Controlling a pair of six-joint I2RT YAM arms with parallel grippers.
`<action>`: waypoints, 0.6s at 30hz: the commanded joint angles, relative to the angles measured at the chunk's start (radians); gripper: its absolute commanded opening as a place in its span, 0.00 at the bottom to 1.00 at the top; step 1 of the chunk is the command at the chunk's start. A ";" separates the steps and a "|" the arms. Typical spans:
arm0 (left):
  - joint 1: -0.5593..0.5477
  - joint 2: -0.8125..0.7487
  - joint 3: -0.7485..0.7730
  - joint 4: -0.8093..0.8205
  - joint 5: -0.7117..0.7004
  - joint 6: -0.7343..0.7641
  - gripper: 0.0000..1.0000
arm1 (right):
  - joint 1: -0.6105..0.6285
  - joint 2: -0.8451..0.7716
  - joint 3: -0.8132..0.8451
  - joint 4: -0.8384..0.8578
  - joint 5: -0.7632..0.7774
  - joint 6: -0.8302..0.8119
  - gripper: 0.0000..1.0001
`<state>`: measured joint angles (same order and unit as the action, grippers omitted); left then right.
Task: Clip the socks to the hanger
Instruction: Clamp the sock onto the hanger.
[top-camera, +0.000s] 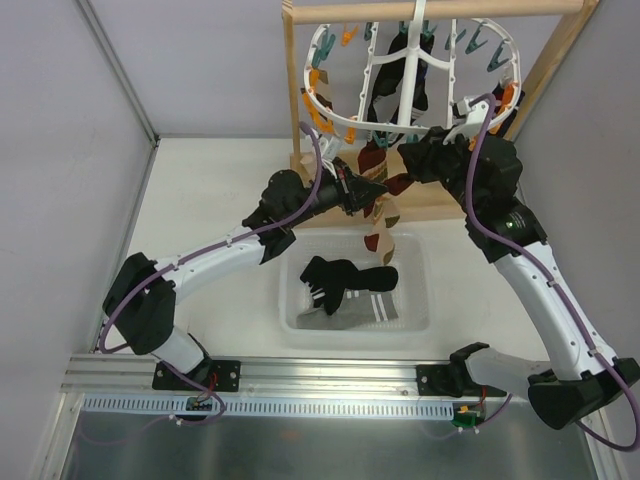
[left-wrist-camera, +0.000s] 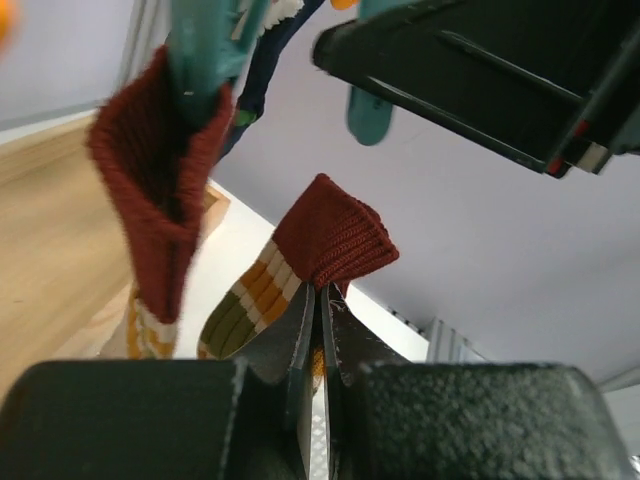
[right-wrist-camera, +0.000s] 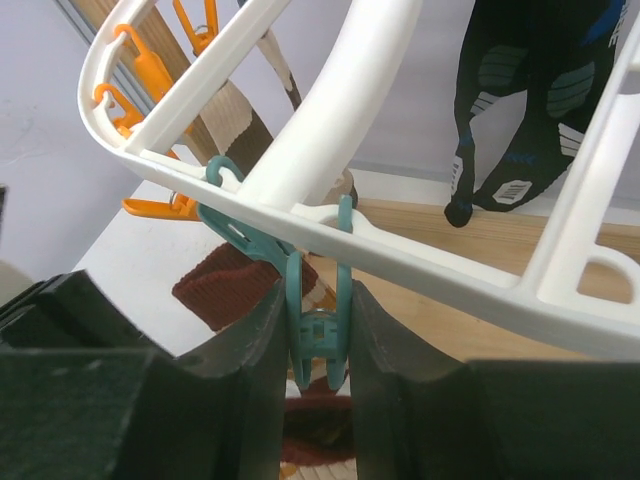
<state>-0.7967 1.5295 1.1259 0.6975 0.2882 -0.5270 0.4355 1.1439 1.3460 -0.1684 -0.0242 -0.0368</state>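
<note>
The white hanger (top-camera: 330, 95) hangs from a wooden stand, with orange and teal clothespins. My left gripper (top-camera: 375, 192) is shut on the dark red cuff (left-wrist-camera: 332, 238) of a striped sock (top-camera: 383, 228), held up under the hanger. A matching sock (left-wrist-camera: 150, 190) hangs from a teal pin beside it. My right gripper (right-wrist-camera: 320, 300) is shut on a teal clothespin (right-wrist-camera: 320, 325) hanging from the hanger ring (right-wrist-camera: 420, 255), fingers (right-wrist-camera: 255, 340) pressing its handles. It shows in the top view (top-camera: 412, 152). A black sock with blue and white marks (right-wrist-camera: 530, 100) hangs behind.
A white plastic bin (top-camera: 415, 300) below holds black socks (top-camera: 345, 275) and a grey sock (top-camera: 350, 315). The wooden stand frame (top-camera: 290, 100) rises behind the hanger. A tan sock (right-wrist-camera: 235, 110) and orange pins (right-wrist-camera: 150, 100) hang at the ring's left.
</note>
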 joint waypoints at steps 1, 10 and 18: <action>0.050 0.030 0.052 0.126 0.123 -0.119 0.00 | 0.002 -0.045 -0.019 -0.076 -0.074 0.023 0.01; 0.079 0.038 0.067 0.195 0.198 -0.130 0.00 | 0.002 -0.047 -0.033 -0.071 -0.053 0.032 0.01; 0.070 -0.002 0.034 0.197 0.053 -0.105 0.00 | 0.002 -0.021 -0.008 -0.108 0.101 0.072 0.01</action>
<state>-0.7197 1.5848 1.1530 0.8101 0.4042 -0.6437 0.4335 1.1122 1.3293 -0.1673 0.0242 0.0048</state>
